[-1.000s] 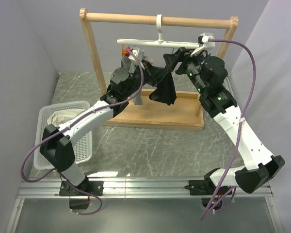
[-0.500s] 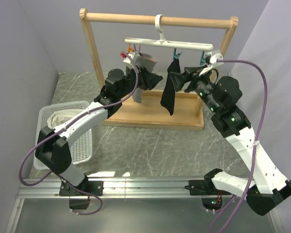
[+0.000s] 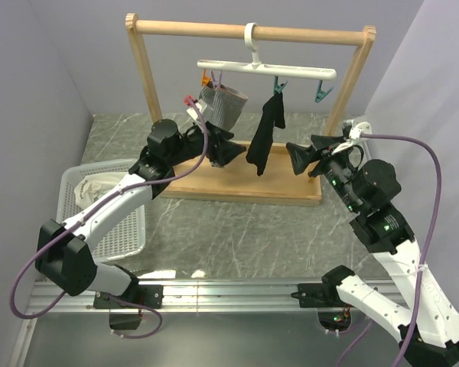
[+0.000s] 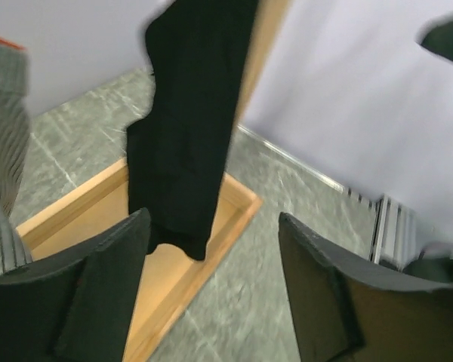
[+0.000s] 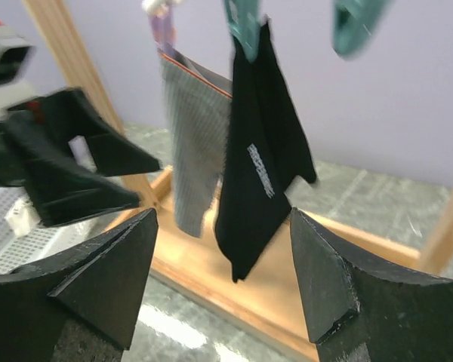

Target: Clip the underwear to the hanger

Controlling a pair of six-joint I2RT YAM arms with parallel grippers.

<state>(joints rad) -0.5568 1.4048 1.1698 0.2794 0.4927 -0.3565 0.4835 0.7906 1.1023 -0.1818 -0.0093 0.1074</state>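
Both grippers have drawn back from the hanger [image 3: 268, 70] since the earlier frame. The left gripper [image 3: 229, 150] and right gripper [image 3: 298, 159] are spread open and empty, on either side of the underwear [image 3: 264, 138]. It now hangs alone from one teal clip [image 3: 275, 86]. A second teal clip [image 3: 321, 93] is bare, and one orange clip [image 3: 205, 76] shows. One grey garment [image 3: 223, 107] hangs just beside. One wooden rack [image 3: 245, 32] carries the hanger. One basket [image 3: 99, 164] sits on the tabletop [image 3: 237, 229].
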